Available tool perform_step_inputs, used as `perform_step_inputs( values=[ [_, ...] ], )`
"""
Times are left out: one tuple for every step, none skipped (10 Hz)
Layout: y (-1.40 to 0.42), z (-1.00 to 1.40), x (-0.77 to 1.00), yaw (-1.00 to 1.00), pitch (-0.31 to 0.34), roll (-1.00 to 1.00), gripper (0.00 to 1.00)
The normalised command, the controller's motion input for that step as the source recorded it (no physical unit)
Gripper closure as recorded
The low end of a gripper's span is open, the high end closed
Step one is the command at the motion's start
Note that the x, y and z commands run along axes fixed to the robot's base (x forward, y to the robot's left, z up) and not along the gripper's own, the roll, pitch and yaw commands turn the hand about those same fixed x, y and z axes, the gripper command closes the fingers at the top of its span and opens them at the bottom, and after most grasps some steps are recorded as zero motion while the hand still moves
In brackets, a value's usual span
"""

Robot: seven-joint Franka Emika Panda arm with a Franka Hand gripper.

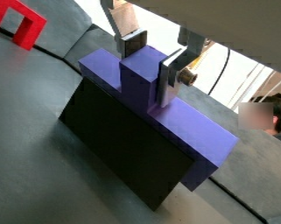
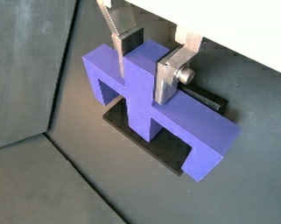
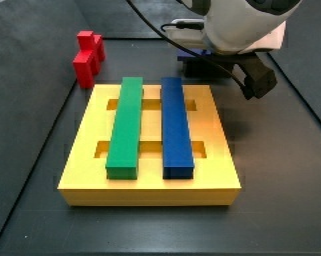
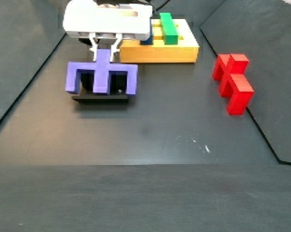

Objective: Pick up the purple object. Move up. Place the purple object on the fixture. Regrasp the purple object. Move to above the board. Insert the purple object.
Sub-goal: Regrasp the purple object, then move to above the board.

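The purple object (image 1: 192,133) (image 2: 105,68) (image 4: 84,80), a cross-like bar with a raised centre stub, rests across the top of the black fixture (image 1: 116,150) (image 2: 166,152) (image 4: 99,98). My gripper (image 1: 149,75) (image 2: 143,83) (image 4: 109,56) comes down from above with one silver finger on each side of the stub, both pads against it. In a side view the gripper (image 3: 243,76) hides the purple object. The yellow board (image 3: 149,182) (image 4: 174,54) lies beside the fixture.
A long green bar (image 3: 127,125) and a long blue bar (image 3: 176,125) lie across the board's slots. A red stepped block (image 3: 87,58) (image 4: 234,80) (image 1: 22,22) stands on the dark floor away from the fixture. Low walls edge the floor.
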Motion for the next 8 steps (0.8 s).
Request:
perform_step_inputs(
  values=[
    [0.00,0.00,0.00,0.00,0.000,0.00,1.00],
    [0.00,0.00,0.00,0.00,0.000,0.00,1.00],
    [0.00,0.00,0.00,0.00,0.000,0.00,1.00],
    [0.00,0.00,0.00,0.00,0.000,0.00,1.00],
    [0.00,0.00,0.00,0.00,0.000,0.00,1.00],
    [0.00,0.00,0.00,0.00,0.000,0.00,1.00],
    [0.00,0.00,0.00,0.00,0.000,0.00,1.00],
    [0.00,1.40,0.00,0.00,0.000,0.00,1.00]
  ],
)
